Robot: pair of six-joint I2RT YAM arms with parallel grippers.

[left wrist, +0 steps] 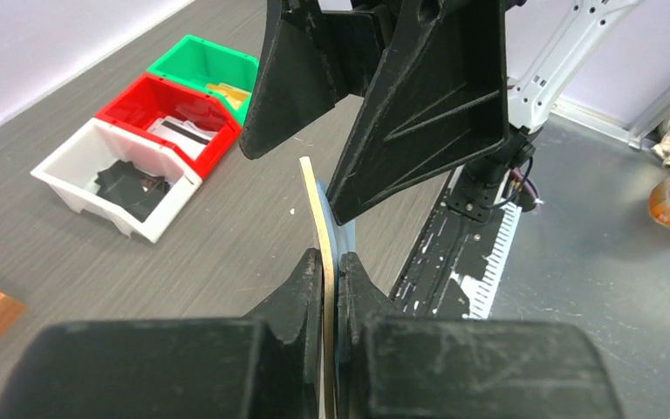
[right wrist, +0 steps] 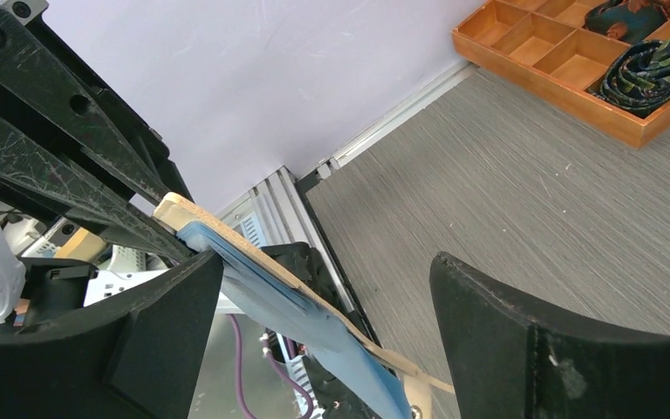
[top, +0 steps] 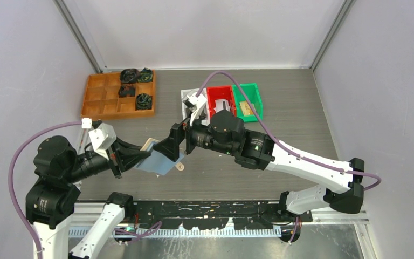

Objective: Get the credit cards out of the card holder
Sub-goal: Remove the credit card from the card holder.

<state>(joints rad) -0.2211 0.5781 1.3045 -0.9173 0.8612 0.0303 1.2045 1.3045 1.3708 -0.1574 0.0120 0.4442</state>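
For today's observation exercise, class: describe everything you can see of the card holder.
The card holder is a thin flat wallet, tan outside, pale blue inside, with a small tan tab at one corner. It is held off the table, clamped at one edge by the left gripper; the open right gripper straddles its other end.

The top camera sits high over the near edge of the table (top: 302,108). It looks down and toward the far edge, from far off, and sees the whole top. The left wrist camera sits right behind the left gripper (left wrist: 331,262) and faces the right side of the table. The right wrist camera sits right behind the right gripper (right wrist: 323,279) and faces the far left corner, where the wooden tray (right wrist: 541,87) is. All three views share the card holder (left wrist: 318,218). Both wrist views see it very close.
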